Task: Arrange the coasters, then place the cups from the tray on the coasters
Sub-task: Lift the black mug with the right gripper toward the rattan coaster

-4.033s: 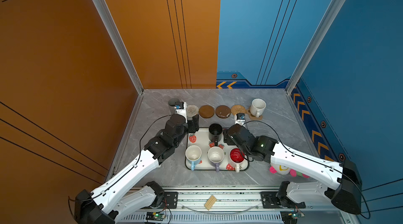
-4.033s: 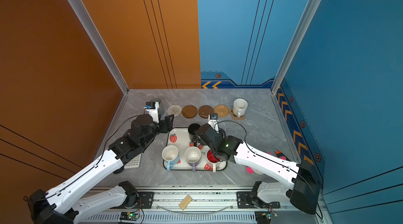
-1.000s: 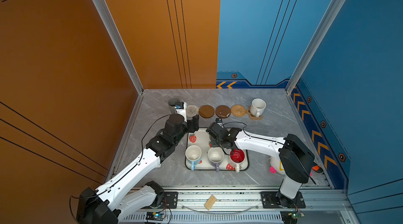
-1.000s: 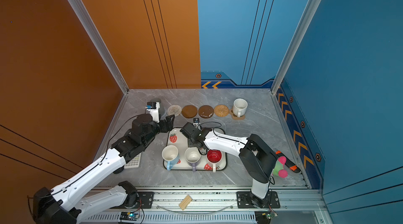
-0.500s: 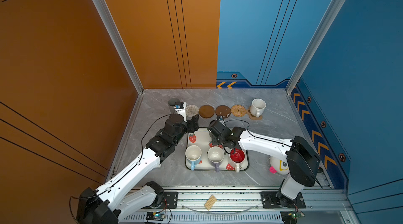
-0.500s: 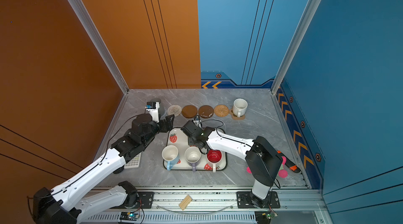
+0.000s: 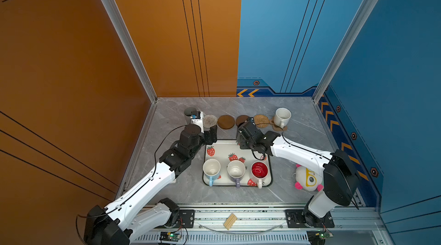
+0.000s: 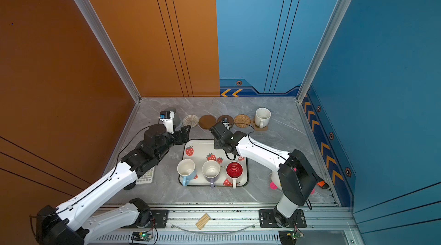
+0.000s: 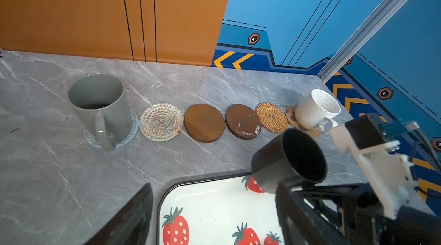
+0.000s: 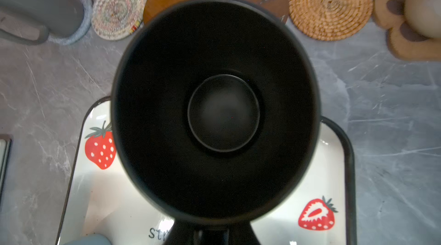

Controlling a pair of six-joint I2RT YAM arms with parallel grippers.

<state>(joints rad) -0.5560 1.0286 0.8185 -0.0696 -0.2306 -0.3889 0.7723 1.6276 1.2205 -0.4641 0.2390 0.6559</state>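
Note:
My right gripper is shut on the black cup, gripping it on the side nearest the wrist camera. The cup hangs tilted over the tray's back edge, also seen in the left wrist view. Blue, lilac and red-inside cups stand in the tray's front row. At the back lie the coasters: grey under the grey cup, cream, two brown discs, rattan, paw-print under the speckled cup. My left gripper stands open at the tray's back left corner.
A white and pink plush toy lies right of the tray by the right arm's base. A small keypad lies left of the tray under the left arm. Walls close in the back and both sides.
The right gripper has lifted the black cup off the tray and carried it back and a little to the right. The left arm has stayed put.

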